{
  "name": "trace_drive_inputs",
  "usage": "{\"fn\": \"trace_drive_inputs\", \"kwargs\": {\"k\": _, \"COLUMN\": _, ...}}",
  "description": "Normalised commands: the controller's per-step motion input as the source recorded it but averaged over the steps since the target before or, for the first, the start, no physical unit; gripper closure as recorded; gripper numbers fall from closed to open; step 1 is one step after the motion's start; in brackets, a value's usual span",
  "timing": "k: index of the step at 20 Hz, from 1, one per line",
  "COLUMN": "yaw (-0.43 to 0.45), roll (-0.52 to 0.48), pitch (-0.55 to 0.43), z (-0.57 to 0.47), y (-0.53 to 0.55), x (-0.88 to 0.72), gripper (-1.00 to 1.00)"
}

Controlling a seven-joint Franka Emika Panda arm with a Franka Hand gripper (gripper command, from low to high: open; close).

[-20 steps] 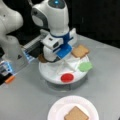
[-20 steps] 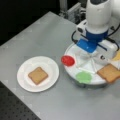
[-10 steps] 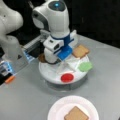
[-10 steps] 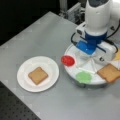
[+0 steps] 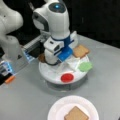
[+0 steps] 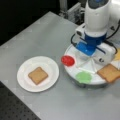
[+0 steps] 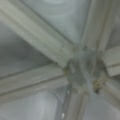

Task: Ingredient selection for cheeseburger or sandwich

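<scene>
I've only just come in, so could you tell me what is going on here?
The Panda arm's claw hangs low over the middle of the white divided tray, holding nothing that shows. One toast square already lies on the paper plate. Another toast square, a green piece and a red disc sit on the tray.

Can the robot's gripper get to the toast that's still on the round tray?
Probably yes. The toast lies flat at the edge of the divided tray with nothing on top, and the arm is low over the tray's middle right beside it.
</scene>
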Motion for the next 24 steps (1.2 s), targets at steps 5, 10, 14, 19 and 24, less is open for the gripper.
{"fn": "trace_drive_inputs", "kwargs": {"k": 5, "yaw": 0.011, "roll": -0.078, "pitch": -0.090, "z": -0.11, "y": -0.03, "x": -0.04, "gripper": -1.00}}
{"fn": "trace_drive_inputs", "kwargs": {"k": 10, "yaw": 0.008, "roll": -0.097, "pitch": -0.086, "z": -0.14, "y": -0.04, "x": -0.03, "gripper": -1.00}}
{"fn": "trace_drive_inputs", "kwargs": {"k": 14, "yaw": 0.004, "roll": -0.117, "pitch": -0.074, "z": -0.12, "y": -0.03, "x": -0.02, "gripper": -1.00}}
{"fn": "trace_drive_inputs", "kwargs": {"k": 19, "yaw": 0.004, "roll": -0.130, "pitch": -0.077, "z": -0.08, "y": 0.00, "x": -0.03, "gripper": -1.00}}
{"fn": "trace_drive_inputs", "kwargs": {"k": 24, "yaw": 0.027, "roll": -0.130, "pitch": -0.090, "z": -0.09, "y": 0.01, "x": -0.03, "gripper": -1.00}}
